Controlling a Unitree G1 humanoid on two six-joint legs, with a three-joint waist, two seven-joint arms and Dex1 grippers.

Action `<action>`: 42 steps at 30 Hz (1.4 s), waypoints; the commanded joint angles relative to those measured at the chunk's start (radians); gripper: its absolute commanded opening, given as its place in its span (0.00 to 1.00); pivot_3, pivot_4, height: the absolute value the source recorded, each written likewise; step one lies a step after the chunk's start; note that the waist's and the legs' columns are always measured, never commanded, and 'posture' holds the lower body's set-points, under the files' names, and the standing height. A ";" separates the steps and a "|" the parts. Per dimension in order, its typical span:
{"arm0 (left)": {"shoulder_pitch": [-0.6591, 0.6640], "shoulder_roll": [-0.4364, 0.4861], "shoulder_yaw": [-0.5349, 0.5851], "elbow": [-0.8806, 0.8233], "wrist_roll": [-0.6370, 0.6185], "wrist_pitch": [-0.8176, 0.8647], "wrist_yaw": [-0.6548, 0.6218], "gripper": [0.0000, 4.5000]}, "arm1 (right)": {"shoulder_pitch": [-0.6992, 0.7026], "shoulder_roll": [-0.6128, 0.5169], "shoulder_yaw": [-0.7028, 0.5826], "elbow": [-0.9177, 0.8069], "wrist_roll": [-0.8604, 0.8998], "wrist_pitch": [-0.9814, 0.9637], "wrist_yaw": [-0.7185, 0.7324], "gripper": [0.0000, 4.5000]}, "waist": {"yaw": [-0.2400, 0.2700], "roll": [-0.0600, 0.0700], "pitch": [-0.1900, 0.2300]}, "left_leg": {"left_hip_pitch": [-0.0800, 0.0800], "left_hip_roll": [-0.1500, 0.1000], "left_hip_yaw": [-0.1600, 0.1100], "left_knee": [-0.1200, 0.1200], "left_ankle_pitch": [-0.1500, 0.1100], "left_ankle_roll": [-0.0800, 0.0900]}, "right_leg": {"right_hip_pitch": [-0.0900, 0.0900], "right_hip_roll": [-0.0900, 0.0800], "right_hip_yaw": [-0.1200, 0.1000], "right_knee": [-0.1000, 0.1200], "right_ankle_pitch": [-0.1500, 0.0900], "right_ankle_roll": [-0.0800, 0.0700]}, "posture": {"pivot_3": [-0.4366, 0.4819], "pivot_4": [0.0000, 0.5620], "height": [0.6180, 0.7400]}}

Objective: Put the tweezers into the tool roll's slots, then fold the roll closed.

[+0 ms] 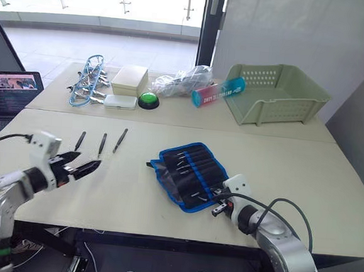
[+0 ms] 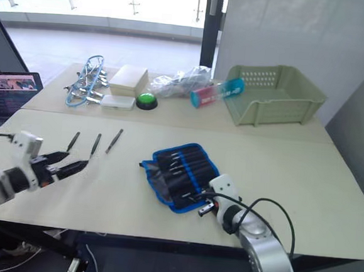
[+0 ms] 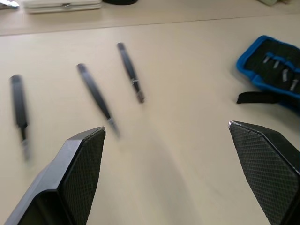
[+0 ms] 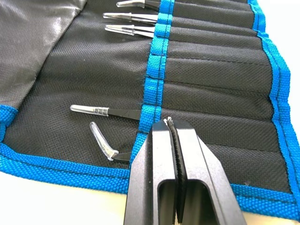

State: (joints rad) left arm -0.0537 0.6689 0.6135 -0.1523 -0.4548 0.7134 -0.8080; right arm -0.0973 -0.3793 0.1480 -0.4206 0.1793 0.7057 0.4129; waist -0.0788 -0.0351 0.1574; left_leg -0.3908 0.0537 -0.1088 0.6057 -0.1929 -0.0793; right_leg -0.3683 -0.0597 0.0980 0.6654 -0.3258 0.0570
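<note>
Black fabric tool roll [image 1: 189,173] w/ bright blue edging lies open, flat on the pale worktop [image 1: 133,189], roughly centre-front. Several tweezers already sit in its slots [image 4: 211,75], clear-capped tips sticking out past the blue band; one capped tip near the roll's blue edge is bent. Black strap [image 3: 255,97] pokes out from the roll's left side.

3 loose tweezers [image 1: 102,143] lie on the worktop well left of the roll, side by side, roughly parallel, apart from each other.

L gripper [image 1: 79,165] hovers near the loose tweezers, just in front of them; fingers [image 3: 79,173] spread wide, holding nothing.

R gripper [image 4: 171,125] sits at the roll's near-right corner, over the slot band by the blue edge; fingers pressed together, nothing visibly between them.

Back of worktop: green basket [image 1: 275,93], blue-wire bundle of clips [image 1: 88,81], green button [image 1: 148,99], white box [image 1: 129,79].
</note>
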 commanded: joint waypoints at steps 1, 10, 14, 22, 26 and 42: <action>0.100 -0.002 0.098 -0.067 -0.016 -0.079 0.013 0.99 | 0.012 -0.008 0.025 0.028 0.008 0.026 0.025 0.00 | 0.003 0.000 0.000 | 0.000 0.000 0.000 0.000 0.000 0.000 | 0.000 0.000 0.000 0.000 0.000 0.000 | 0.48 0.27 1.00; 0.246 -0.017 0.186 0.057 0.007 -0.233 0.058 0.99 | -0.007 -0.017 0.041 0.039 0.009 0.029 0.055 0.00 | 0.005 -0.001 0.000 | 0.001 0.000 0.001 -0.001 0.000 0.000 | 0.000 0.000 0.000 -0.001 0.000 -0.001 | 0.48 0.27 1.00; 0.255 -0.017 0.168 0.101 0.010 -0.283 0.073 0.99 | -0.008 -0.019 0.040 0.038 0.008 0.029 0.058 0.00 | 0.006 -0.002 0.001 | 0.001 0.000 0.001 -0.001 0.000 0.000 | 0.000 0.000 0.000 -0.001 0.000 -0.001 | 0.48 0.27 1.00; 0.095 0.002 0.032 0.243 0.062 -0.329 0.141 0.99 | -0.007 -0.010 0.040 0.035 0.007 0.030 0.049 0.00 | 0.009 -0.004 0.002 | 0.001 0.000 0.001 -0.001 0.000 0.000 | 0.000 0.000 0.000 -0.001 0.000 -0.001 | 0.48 0.27 1.00; -0.049 0.004 -0.072 0.385 0.130 -0.373 0.188 0.99 | -0.007 -0.001 0.041 0.029 0.006 0.034 0.040 0.00 | 0.005 -0.006 0.001 | 0.001 0.000 0.001 -0.001 0.000 0.000 | 0.000 0.000 0.000 0.000 0.000 -0.001 | 0.48 0.27 1.00; -0.597 -0.045 -0.362 1.173 0.375 -0.679 0.303 0.99 | -0.009 0.007 0.033 0.022 0.003 0.036 0.028 0.00 | 0.017 -0.001 -0.004 | 0.002 -0.001 0.000 0.000 0.000 0.000 | 0.002 0.000 -0.001 0.001 0.000 0.000 | 0.48 0.27 1.00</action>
State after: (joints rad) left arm -0.6461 0.6511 0.2944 0.9561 -0.1156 0.0455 -0.5149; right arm -0.1115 -0.3783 0.1444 -0.4046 0.1776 0.7109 0.4317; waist -0.0618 -0.0362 0.1536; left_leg -0.3885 0.0529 -0.1084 0.6055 -0.1927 -0.0792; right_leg -0.3665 -0.0596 0.0971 0.6662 -0.3257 0.0569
